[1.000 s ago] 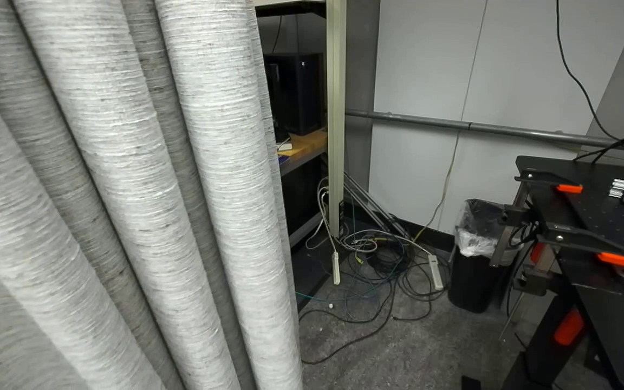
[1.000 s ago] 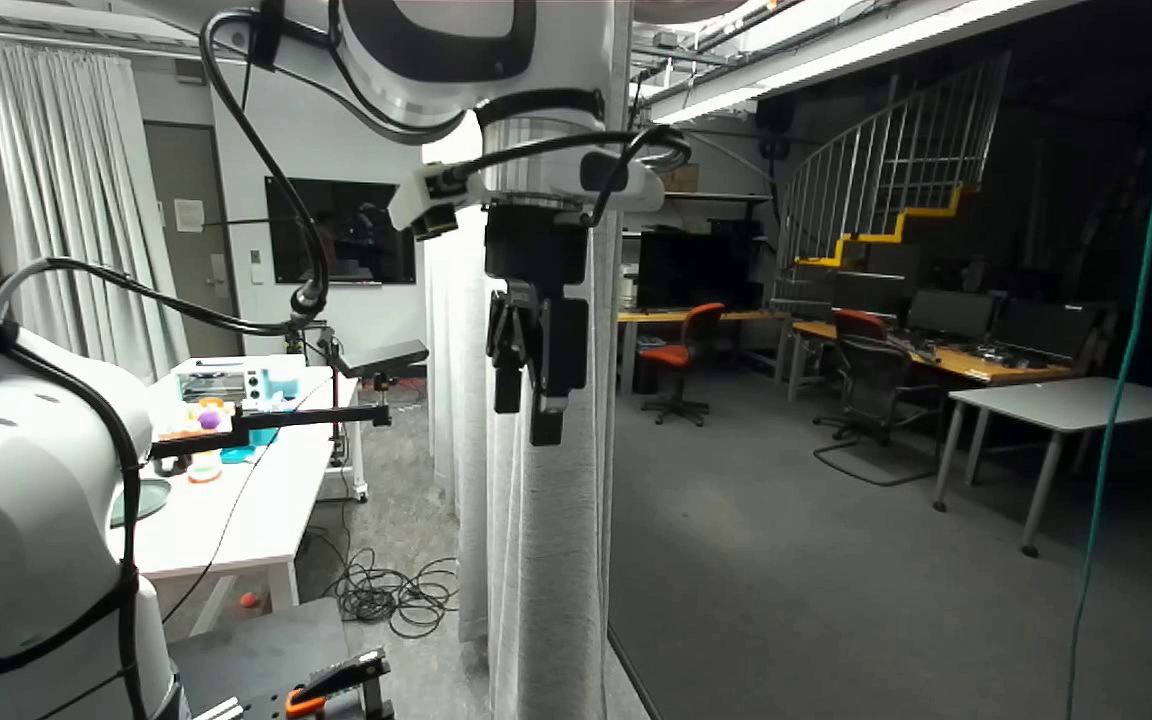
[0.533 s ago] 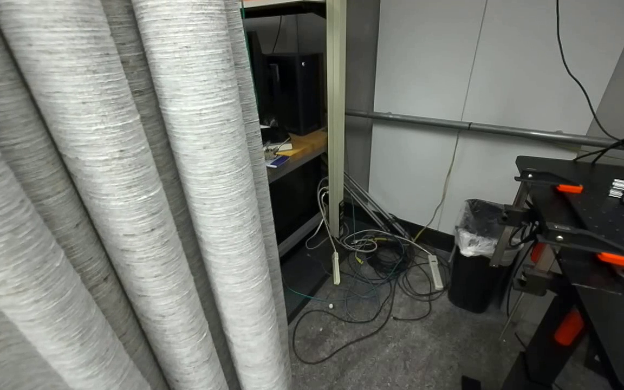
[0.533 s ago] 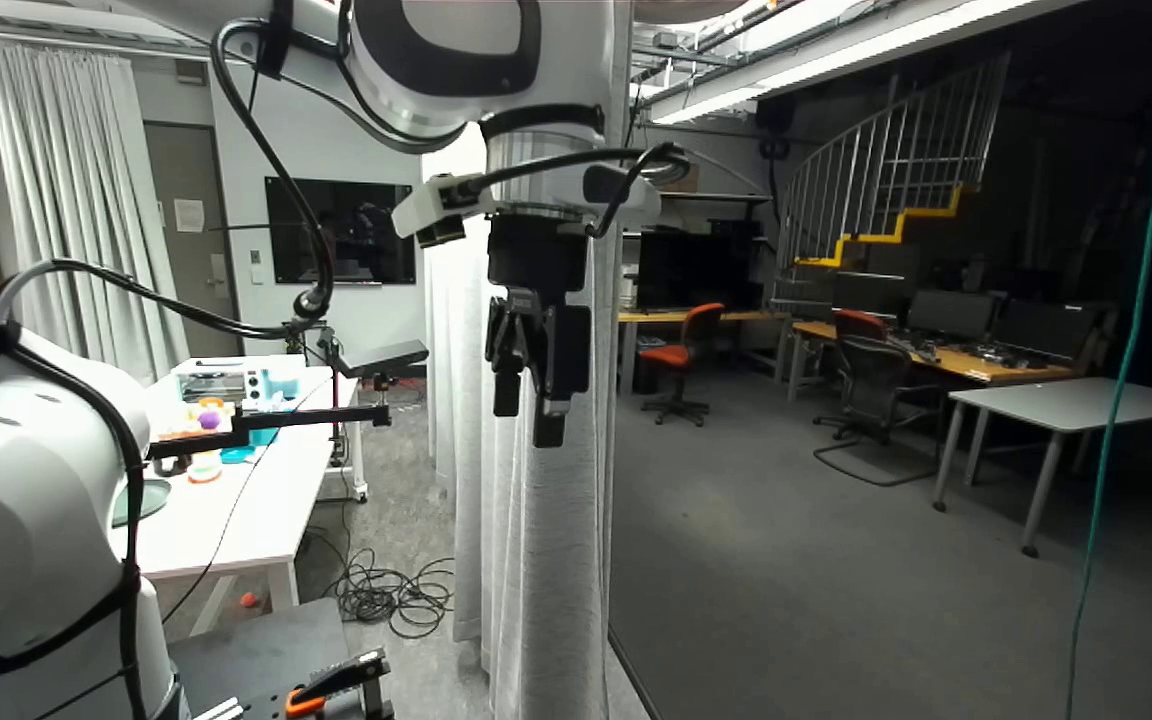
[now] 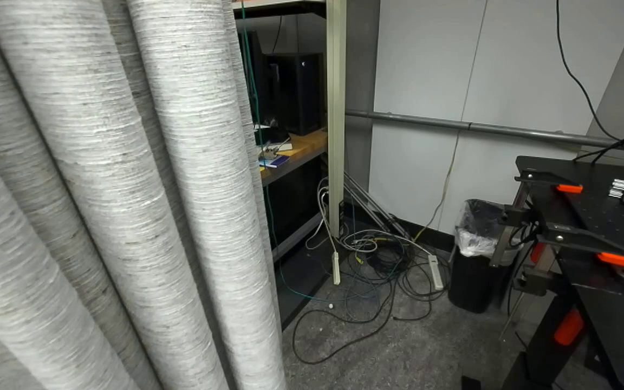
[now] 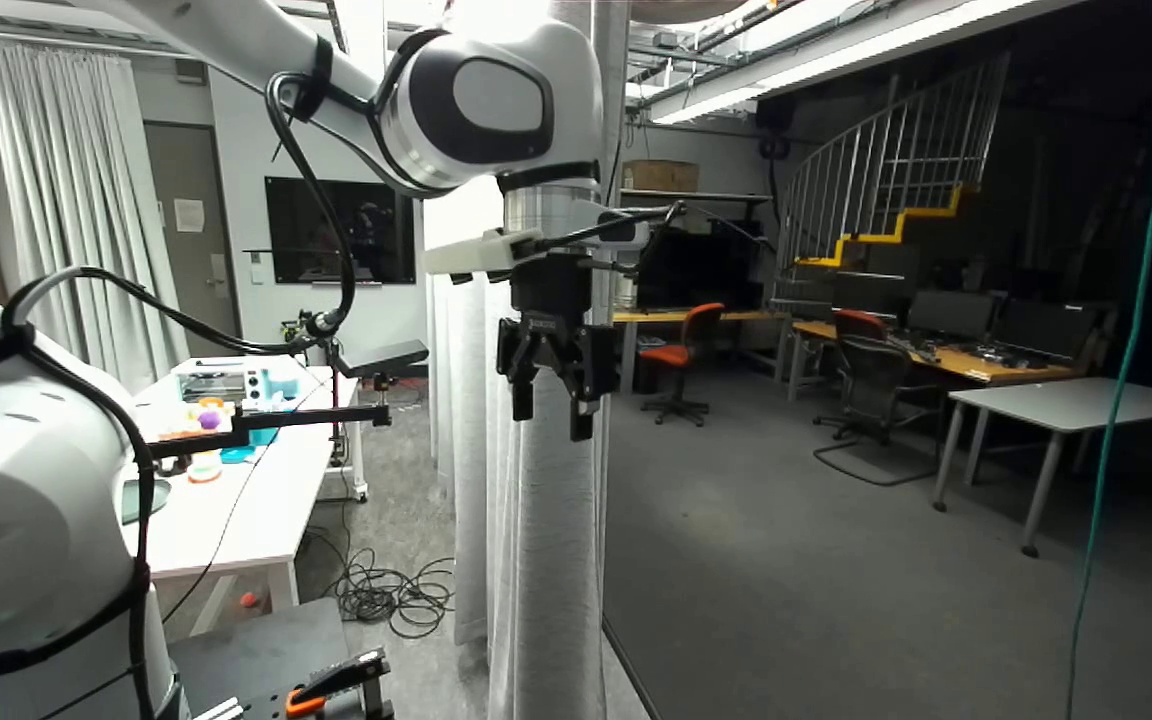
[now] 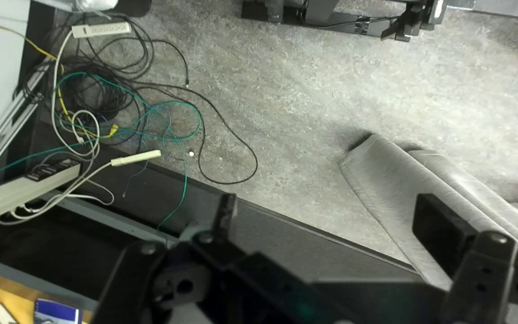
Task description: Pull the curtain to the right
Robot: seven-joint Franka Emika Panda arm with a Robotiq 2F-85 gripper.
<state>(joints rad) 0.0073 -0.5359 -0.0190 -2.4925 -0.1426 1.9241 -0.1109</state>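
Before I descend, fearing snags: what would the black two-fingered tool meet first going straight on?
Likely the speckled grey floor, though the tool might brush the light grey woven curtain; depth is unclear.

You have rough woven cloth in the curtain (image 5: 128, 195); your gripper (image 6: 552, 415) looks matt; the bin bag (image 5: 474, 242) is thin, glossy plastic; the pipe (image 5: 469, 126) looks like smooth metal, the desk (image 5: 309, 142) like wood; the power strip (image 7: 106, 29) looks like plastic.
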